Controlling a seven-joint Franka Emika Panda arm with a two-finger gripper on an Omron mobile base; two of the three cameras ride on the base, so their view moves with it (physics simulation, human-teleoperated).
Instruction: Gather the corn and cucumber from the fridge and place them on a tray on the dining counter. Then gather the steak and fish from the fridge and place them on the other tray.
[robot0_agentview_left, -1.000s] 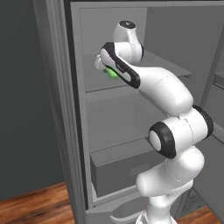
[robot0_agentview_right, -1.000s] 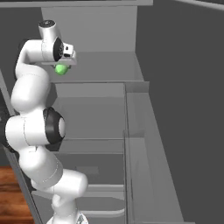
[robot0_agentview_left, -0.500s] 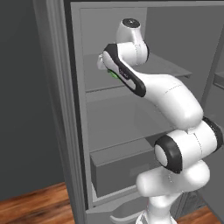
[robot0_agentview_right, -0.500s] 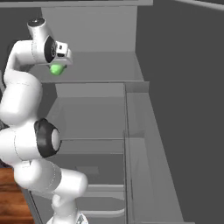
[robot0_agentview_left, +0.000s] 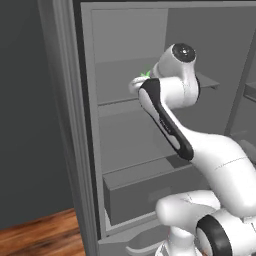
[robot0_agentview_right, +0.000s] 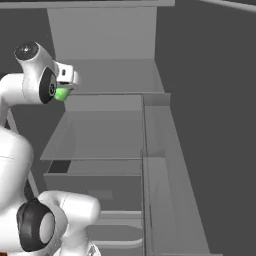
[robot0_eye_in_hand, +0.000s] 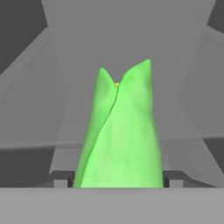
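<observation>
1. Two-finger gripper (robot0_eye_in_hand: 118, 178) on the white arm: dark fingertips (robot0_eye_in_hand: 61, 178) pinch the base of the corn from either side.
2. Corn (robot0_eye_in_hand: 119, 135), a glossy light-green oblong with pointed husk tips: held at upper-shelf height inside the fridge.
3. Fridge (robot0_agentview_right: 125, 45), a plain grey cabinet: grey shelves (robot0_agentview_right: 100, 132) lie behind and below.

The open fridge (robot0_agentview_left: 125, 150) fills the frame, grey shelves and a drawer inside. The white arm rises from the lower right toward the upper middle, where a sliver of bright-green corn (robot0_agentview_left: 145, 75) peeks out behind its wrist. Wood floor (robot0_agentview_left: 40, 235) shows at lower left.
</observation>
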